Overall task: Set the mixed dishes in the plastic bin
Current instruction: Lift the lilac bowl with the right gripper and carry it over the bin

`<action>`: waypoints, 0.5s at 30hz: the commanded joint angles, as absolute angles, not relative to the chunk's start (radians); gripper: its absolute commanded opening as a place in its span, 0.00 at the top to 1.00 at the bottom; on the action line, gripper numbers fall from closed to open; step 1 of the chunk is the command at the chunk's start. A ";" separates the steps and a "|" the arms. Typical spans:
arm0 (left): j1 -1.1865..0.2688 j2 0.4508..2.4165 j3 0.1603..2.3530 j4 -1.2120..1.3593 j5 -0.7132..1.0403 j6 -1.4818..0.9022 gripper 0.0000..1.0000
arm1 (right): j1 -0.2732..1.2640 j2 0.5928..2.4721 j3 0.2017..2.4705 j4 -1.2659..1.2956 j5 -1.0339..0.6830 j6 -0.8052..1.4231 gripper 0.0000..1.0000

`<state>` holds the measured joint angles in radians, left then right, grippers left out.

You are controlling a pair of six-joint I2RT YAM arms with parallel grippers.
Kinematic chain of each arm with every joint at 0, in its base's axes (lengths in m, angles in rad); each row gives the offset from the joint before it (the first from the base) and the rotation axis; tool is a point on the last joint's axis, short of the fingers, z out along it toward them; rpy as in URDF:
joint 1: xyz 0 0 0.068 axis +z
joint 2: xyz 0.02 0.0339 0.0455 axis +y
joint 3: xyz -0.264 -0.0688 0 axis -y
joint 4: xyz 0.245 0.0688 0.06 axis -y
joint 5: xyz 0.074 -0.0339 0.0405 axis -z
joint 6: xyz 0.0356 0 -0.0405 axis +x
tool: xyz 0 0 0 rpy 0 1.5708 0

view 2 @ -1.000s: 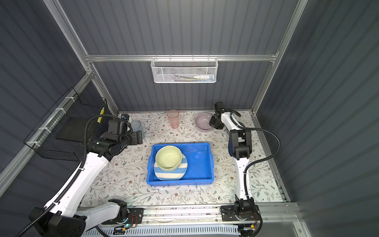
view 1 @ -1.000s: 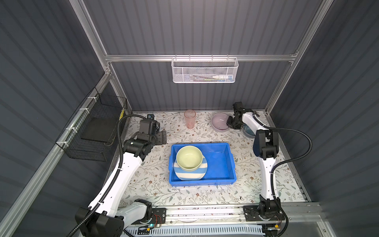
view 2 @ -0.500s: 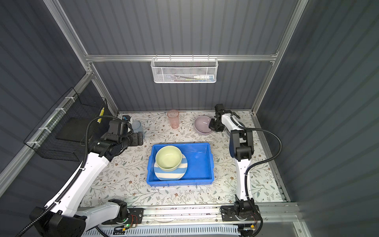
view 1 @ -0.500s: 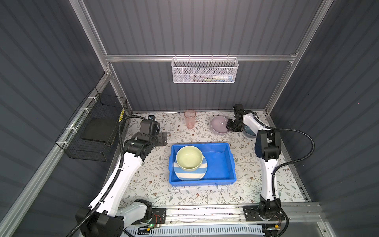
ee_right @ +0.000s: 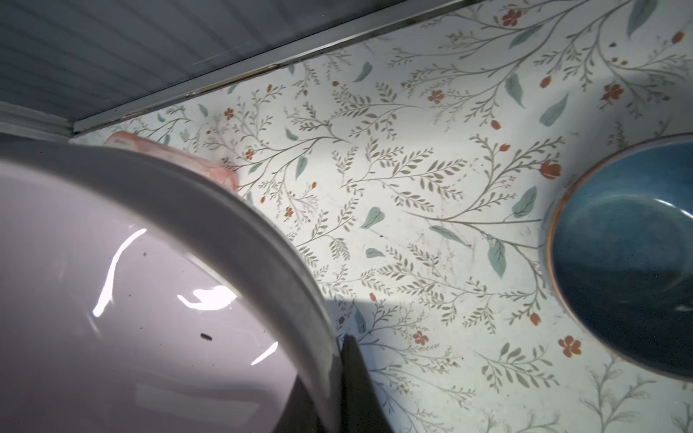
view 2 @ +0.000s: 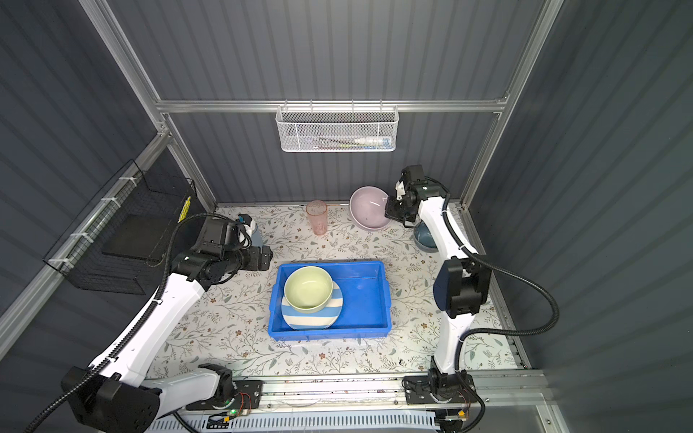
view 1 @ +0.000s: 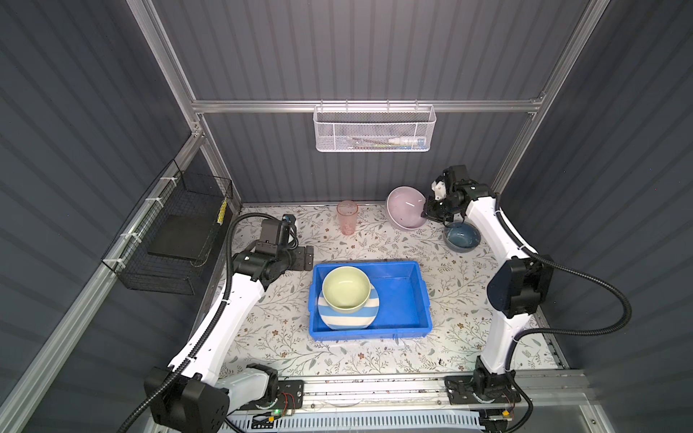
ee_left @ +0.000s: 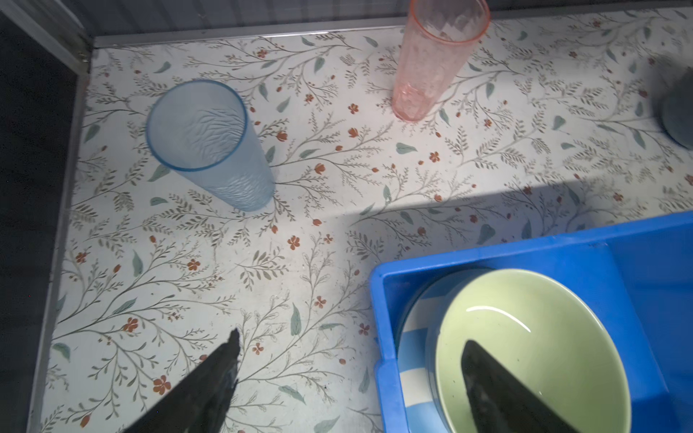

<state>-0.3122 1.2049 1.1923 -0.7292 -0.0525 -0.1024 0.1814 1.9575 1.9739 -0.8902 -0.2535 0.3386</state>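
The blue plastic bin sits mid-table and holds a blue-white striped plate with a pale green bowl on it. My right gripper is shut on the rim of the lilac bowl, which hangs tilted above the back of the table. In the right wrist view the lilac bowl fills one side, its rim pinched at the right gripper. The dark blue bowl stands just beside it. My left gripper is open by the bin's back left corner. The blue tumbler and pink tumbler stand upright.
A black wire basket hangs on the left wall and a white mesh basket on the back wall. The right half of the bin is bare. The floral mat lies open in front of and beside the bin.
The right gripper has raised the lilac bowl off the table by its rim, and the bowl now tilts. The left arm has hardly moved.
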 commanded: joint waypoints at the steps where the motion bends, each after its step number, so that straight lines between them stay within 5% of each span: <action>1: -0.305 1.199 1.239 -0.784 0.123 -0.014 0.05 | 0.249 1.904 2.019 -0.917 -0.361 0.303 1.00; 15: -0.305 0.970 1.136 -0.753 0.412 0.143 0.00 | 0.528 1.857 2.016 -1.025 -0.307 0.250 1.00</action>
<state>-0.3122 1.0077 1.1641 -0.7437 0.3164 0.0948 0.5022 1.9247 1.9926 -1.0485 -0.2680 0.2520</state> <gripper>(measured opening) 0.996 0.102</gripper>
